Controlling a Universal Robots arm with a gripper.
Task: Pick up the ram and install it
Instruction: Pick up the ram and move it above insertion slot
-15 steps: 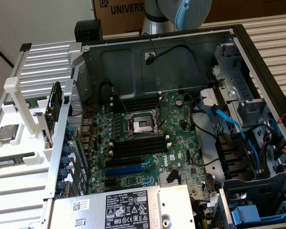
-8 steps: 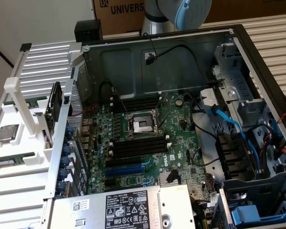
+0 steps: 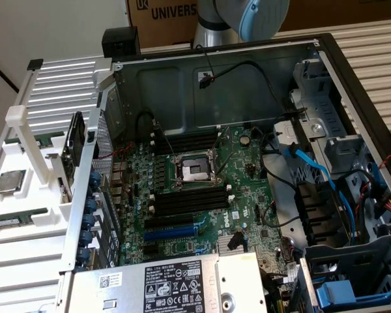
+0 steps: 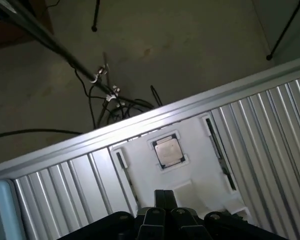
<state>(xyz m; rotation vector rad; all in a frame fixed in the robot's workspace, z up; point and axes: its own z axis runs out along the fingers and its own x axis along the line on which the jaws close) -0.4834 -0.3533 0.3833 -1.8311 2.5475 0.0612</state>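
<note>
The jaws are pressed shut on nothing, over the white tray (image 4: pixel 200 155) holding the processor chip (image 4: pixel 167 151); the ram (image 3: pixel 10 222) lies in that tray.

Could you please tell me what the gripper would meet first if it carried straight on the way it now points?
Most likely the white plastic tray, just short of the square silver-topped processor chip seated in it. The gripper, jaws shut, aims there; depth is unclear.

Cardboard box (image 3: pixel 163 16) at twelve o'clock of the exterior view, pale wall (image 3: pixel 52 26) at ten, ribbed metal tabletop (image 3: pixel 371 59) at two, grey floor (image 4: pixel 190 40) under black cables (image 4: pixel 130 103) in the wrist view
</note>
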